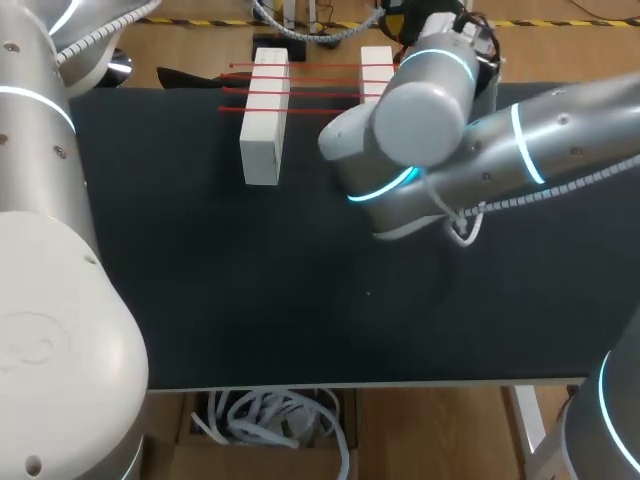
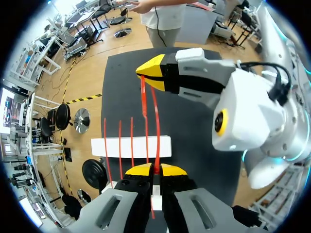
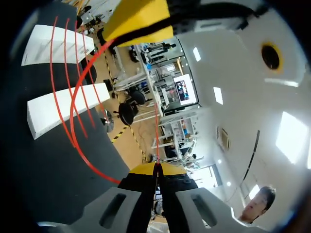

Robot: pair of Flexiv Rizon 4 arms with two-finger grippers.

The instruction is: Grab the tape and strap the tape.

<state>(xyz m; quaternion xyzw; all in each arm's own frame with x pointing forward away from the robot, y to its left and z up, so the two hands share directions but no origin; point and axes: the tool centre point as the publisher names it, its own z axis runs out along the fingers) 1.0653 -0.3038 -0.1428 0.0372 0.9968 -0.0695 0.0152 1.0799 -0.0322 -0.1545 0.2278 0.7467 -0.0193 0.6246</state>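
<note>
Across the black table [image 1: 250,300], thin red tape [image 2: 158,126] runs in strands over a long white foam block [image 1: 265,115] and a second white foam block [image 1: 377,65] to its right. My left gripper [image 2: 155,171] is closed tight on a loose loop of that tape; my right gripper [image 3: 158,167], fingers pinched together, grips the loop's other side.

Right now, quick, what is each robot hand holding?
Left gripper: shut on the red tape.
Right gripper: shut on the same red tape.
</note>
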